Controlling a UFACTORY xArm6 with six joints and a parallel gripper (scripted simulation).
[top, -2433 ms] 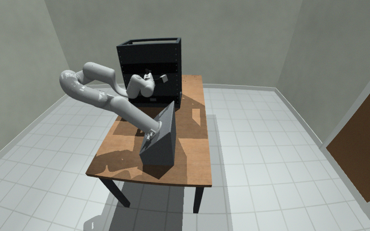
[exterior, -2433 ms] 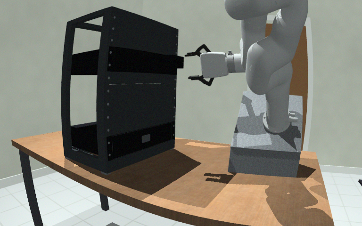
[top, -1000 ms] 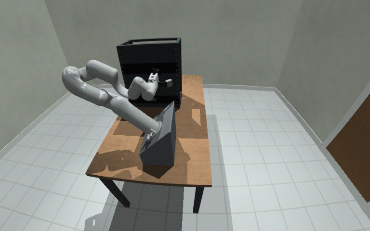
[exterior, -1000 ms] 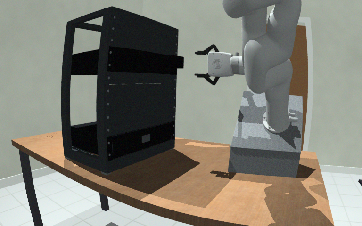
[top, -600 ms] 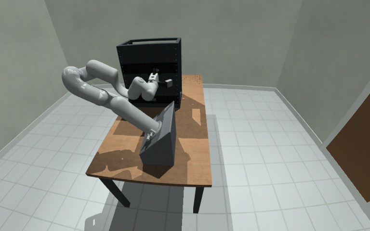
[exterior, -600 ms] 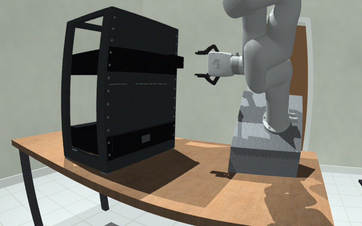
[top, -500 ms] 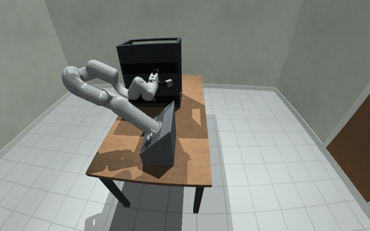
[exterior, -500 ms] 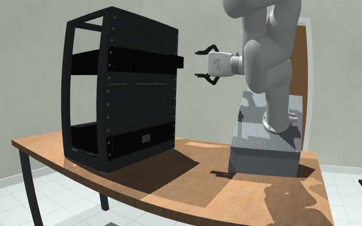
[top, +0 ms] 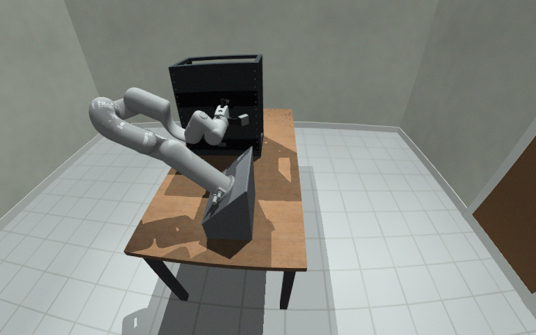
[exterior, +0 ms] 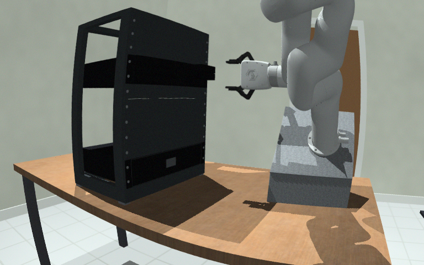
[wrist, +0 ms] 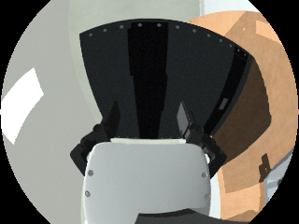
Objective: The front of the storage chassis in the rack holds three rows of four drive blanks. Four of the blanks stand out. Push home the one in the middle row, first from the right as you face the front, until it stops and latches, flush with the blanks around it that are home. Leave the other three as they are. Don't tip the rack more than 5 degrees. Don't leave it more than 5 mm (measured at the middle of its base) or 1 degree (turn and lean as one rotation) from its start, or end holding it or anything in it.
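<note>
The black rack (top: 217, 98) stands at the far end of the wooden table; it also shows in the side view (exterior: 140, 102). The storage chassis (exterior: 170, 71) is a black band high in the rack, and its front juts slightly past the rack's front posts. In the wrist view the chassis (wrist: 149, 75) is a dark strip straight ahead. Single drive blanks are too dark to tell apart in any view. My gripper (exterior: 227, 74) is open and empty. It is level with the chassis front and a short gap away from it. It also shows in the overhead view (top: 224, 105) and the wrist view (wrist: 149, 119).
The grey arm pedestal (exterior: 312, 168) stands on the table in front of the rack, seen also from above (top: 231, 201). A second black unit (exterior: 165, 162) with a small grey plate sits at the rack's bottom. The table edge runs close to the rack's left side.
</note>
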